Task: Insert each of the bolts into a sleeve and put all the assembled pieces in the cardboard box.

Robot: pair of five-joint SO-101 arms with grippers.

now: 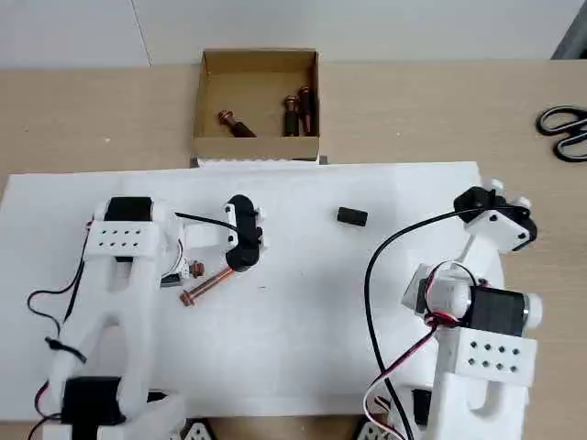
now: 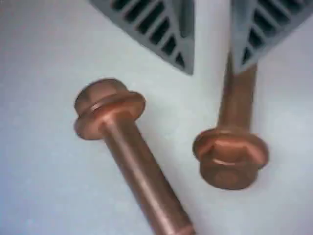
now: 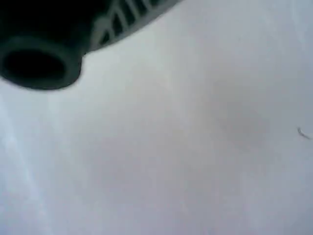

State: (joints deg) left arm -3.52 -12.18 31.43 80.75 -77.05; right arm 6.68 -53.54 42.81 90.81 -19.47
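Note:
Two copper bolts lie side by side on the white sheet, one (image 2: pixel 132 161) loose and the other (image 2: pixel 232 147) with its shaft running under one grey finger of my left gripper (image 2: pixel 210 54). That gripper hangs open just above them. In the high view the bolts (image 1: pixel 209 286) lie beside the left arm. A loose black sleeve (image 1: pixel 351 216) lies mid-sheet. My right gripper (image 1: pixel 486 213) stands at the sheet's right edge, shut on another black sleeve (image 3: pixel 36 63), hollow end showing. The cardboard box (image 1: pixel 257 145) at the back holds several assembled pieces (image 1: pixel 295 112).
Scissors (image 1: pixel 564 130) lie on the wooden table at the far right. A black cable (image 1: pixel 371 275) loops from the right arm over the sheet. Bare white sheet (image 1: pixel 303 339) stretches between the two arms.

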